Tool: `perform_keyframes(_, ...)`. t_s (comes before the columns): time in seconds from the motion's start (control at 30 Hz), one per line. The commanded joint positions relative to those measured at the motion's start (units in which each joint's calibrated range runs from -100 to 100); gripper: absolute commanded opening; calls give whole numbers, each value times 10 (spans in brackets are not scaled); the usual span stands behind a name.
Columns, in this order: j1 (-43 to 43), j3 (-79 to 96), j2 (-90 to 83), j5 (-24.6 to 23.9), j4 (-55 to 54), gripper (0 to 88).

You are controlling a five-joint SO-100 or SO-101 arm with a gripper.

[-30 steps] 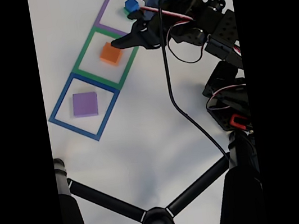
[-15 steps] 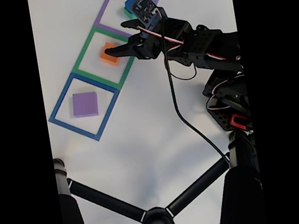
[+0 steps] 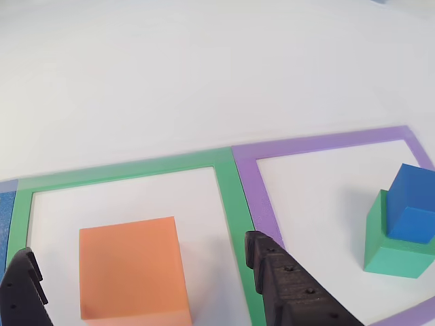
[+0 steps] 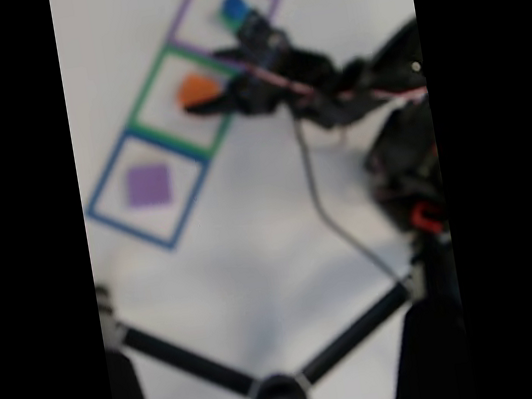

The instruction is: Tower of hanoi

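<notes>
An orange block [image 3: 132,268] sits inside the green taped square [image 3: 228,180]. My gripper [image 3: 138,246] is open, with one black finger [image 3: 24,292] to the block's left and the other [image 3: 289,288] to its right, neither visibly touching it. In the purple square [image 3: 319,144] a small blue cube [image 3: 411,204] rests on a green block [image 3: 391,255]. The blurred fixed view shows the gripper [image 4: 214,94] at the orange block [image 4: 194,89], the blue cube [image 4: 233,5] beyond it, and a flat purple block [image 4: 149,184] in the blue square [image 4: 103,190].
The three taped squares run in a diagonal row on a white table. The arm's body [image 4: 406,157] with a trailing black cable [image 4: 324,211] stands at the right. A black forked stand [image 4: 277,395] crosses the bottom of the fixed view.
The gripper has dropped lower and reached over the orange block, so its fingers now flank it. The blocks have not moved. The fixed view has turned blurry.
</notes>
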Motion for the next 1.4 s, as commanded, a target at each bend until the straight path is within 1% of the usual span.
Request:
perform_keyframes(0.0, 4, -41, 65, 0, -74, 356)
perform_keyframes(0.23, -4, -73, 134, 0, -102, 345)
perform_keyframes(0.53, -24, -66, 161, 0, -123, 330)
perform_keyframes(0.8, -41, -61, 172, 0, -130, 258)
perform_keyframes(0.93, -51, -56, 171, 0, -135, 184)
perform_keyframes(1.13, -56, -47, 168, 0, -138, 139)
perform_keyframes(1.27, -60, -40, 150, 0, -137, 68)
perform_keyframes(1.37, -63, -26, 110, 0, -123, 62)
